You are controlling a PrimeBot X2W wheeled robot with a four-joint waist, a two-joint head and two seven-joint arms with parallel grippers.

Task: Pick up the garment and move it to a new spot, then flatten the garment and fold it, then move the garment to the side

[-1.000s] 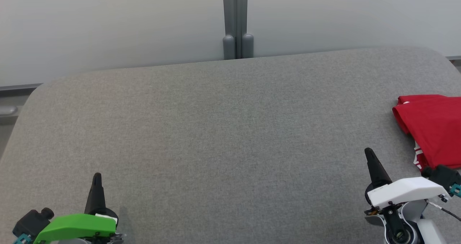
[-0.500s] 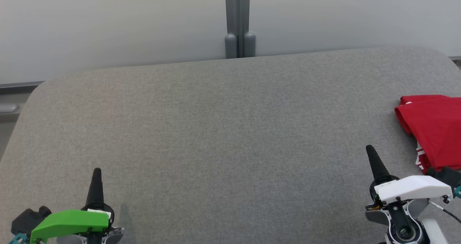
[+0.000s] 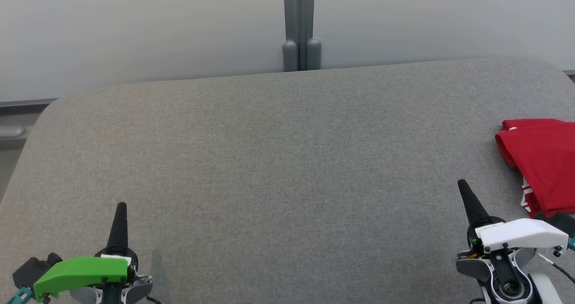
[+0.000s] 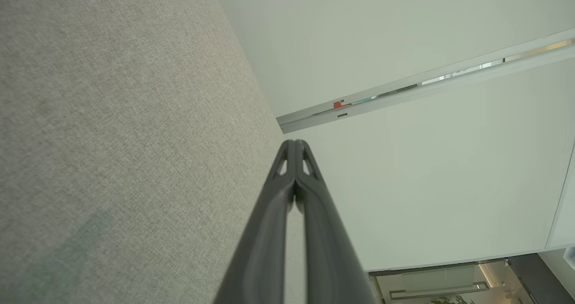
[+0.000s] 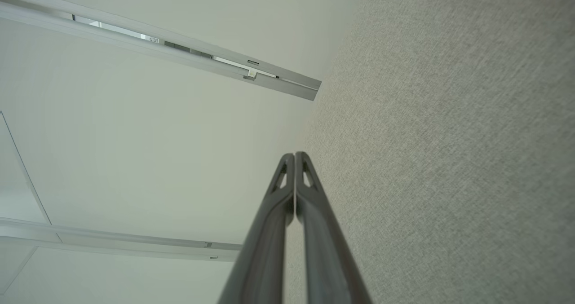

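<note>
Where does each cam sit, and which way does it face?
Head: on the robot's head, looking forward and down across the grey table to the pale wall; left pincer lower left, right pincer lower right, red garment at the right edge.
Left wrist: on the left arm, looking along its shut pincer toward the wall.
Right wrist: on the right arm, likewise.
Shared: both wrist views show table meeting wall.

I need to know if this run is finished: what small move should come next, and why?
Probably none beyond parking both arms. The garment looks folded and lies at the right side of the table, cut off by the head view's edge. The left gripper and right gripper are both shut, hold nothing and stand apart from it.
</note>
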